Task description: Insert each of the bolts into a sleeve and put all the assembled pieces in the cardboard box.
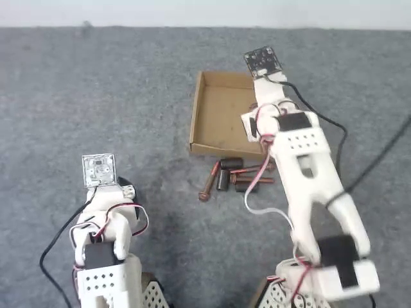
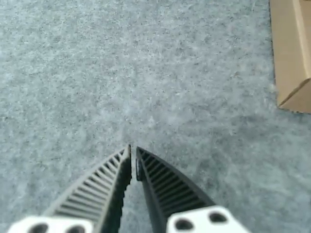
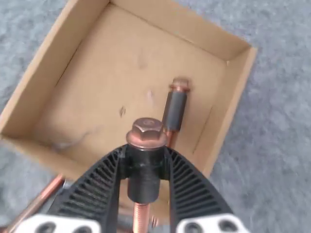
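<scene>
Plainly, the right gripper (image 3: 145, 152) is clamped on a black sleeve (image 3: 143, 182) with a copper bolt (image 3: 147, 133) through it. The hex head stands proud of the fingertips and the threaded shank comes out of the sleeve's far end, back toward the wrist. The held piece's long axis therefore runs along the gripper's own length, head leading. Straight beyond that head lies the open cardboard box (image 3: 107, 68), its bare floor facing the gripper and its near wall just under the fingertips. One assembled piece (image 3: 174, 109) lies flat in the box, a little past the held one and close to a side wall, with its long axis roughly in line with the held bolt. In the high view the right arm (image 1: 302, 160) reaches out over the 3 o'clock side of the box (image 1: 218, 112). The loose bolts and sleeves (image 1: 232, 174) lie in a small cluster on the grey tabletop (image 1: 96, 96), just outside the box wall at 6 o'clock. My reading is that the coming move turns on the head being over the floor and not over the near wall. Let go from there, the piece should drop in head first beside the one inside. The left gripper (image 2: 132, 151) has its tips together on nothing, low over the tabletop at about 8 o'clock from the box and well apart from it, so the right arm is much the nearer.
</scene>
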You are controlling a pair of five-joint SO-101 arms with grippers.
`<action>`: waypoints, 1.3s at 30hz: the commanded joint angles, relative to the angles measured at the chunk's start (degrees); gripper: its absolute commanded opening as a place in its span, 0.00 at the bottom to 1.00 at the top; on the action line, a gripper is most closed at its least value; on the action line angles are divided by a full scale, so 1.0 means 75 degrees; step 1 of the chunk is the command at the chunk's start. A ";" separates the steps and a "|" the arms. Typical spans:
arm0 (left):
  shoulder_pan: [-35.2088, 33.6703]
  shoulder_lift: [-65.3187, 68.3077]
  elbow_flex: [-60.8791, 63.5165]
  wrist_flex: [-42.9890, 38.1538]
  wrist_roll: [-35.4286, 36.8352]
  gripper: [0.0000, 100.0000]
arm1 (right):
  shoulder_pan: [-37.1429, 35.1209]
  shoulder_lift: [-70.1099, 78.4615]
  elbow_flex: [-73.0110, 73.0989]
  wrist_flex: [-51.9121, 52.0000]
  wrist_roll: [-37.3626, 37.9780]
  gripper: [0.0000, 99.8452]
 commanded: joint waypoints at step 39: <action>-0.0023 -0.0070 -0.0064 0.0023 -0.0949 0.01 | 0.0779 0.4179 -0.4325 -0.0287 -0.0387 0.01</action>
